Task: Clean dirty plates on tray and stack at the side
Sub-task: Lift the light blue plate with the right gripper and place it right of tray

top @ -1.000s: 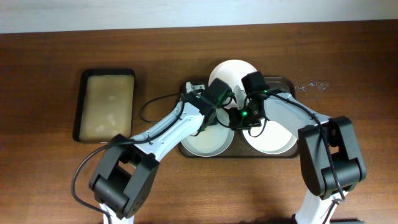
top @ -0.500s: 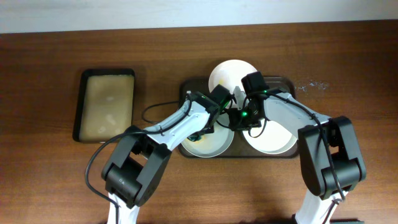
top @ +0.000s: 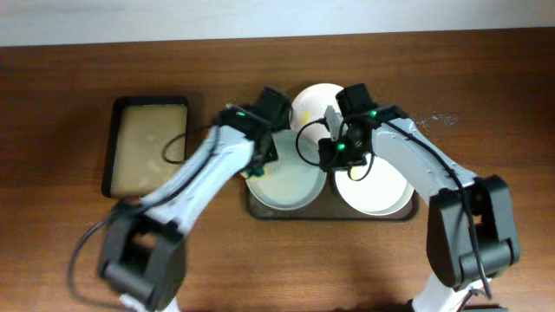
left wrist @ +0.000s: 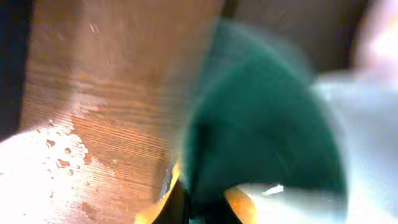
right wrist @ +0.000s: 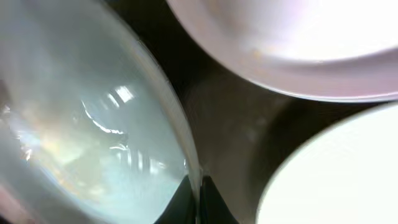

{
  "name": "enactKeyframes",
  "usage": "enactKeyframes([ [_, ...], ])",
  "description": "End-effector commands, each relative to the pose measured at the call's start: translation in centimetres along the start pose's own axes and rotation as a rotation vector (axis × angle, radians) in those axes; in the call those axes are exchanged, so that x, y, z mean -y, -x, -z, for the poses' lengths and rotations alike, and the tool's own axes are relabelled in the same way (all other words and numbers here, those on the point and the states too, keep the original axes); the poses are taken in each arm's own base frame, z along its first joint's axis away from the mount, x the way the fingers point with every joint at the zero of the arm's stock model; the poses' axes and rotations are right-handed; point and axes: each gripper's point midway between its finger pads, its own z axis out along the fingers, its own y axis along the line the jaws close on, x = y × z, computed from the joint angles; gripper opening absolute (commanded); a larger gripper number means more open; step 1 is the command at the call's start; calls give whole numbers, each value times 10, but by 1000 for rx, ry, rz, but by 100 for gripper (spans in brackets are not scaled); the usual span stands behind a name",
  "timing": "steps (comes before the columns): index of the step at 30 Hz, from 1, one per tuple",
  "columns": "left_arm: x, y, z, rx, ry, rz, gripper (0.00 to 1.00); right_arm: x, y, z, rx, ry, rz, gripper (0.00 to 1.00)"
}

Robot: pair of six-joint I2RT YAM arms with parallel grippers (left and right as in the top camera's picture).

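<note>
Three white plates are on or over the dark brown tray: one at the back, one held up at the front left, one at the front right. My right gripper is shut on the right rim of the front left plate. In the right wrist view that rim is pinched between the fingers, with the other two plates to the right. My left gripper is at that plate's left back edge, shut on a green sponge, which is blurred in the left wrist view.
A smaller black tray with tan lining lies on the wooden table left of the brown tray. Small specks lie on the table at the brown tray's back right corner.
My left arm has moved a little left, from over the front left plate to its left edge. My right gripper has risen, lifting the plate by the rim.
</note>
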Motion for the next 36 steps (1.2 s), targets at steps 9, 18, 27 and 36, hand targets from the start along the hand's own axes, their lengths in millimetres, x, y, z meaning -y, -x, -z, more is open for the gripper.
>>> enactKeyframes([
  [9, -37, 29, 67, -4, -204, 42, 0, 27, 24, 108, 112, -490, 72, 4],
  [18, -102, 47, 57, -36, -123, 131, 0, -11, 35, 167, 280, -1071, 356, 4],
  [27, -127, 47, 55, -57, -83, 136, 0, -80, 42, 215, 493, -1442, 601, 4],
  [36, -128, 45, 55, -65, -74, 132, 0, -89, 43, 216, 531, -1440, 601, 4],
])
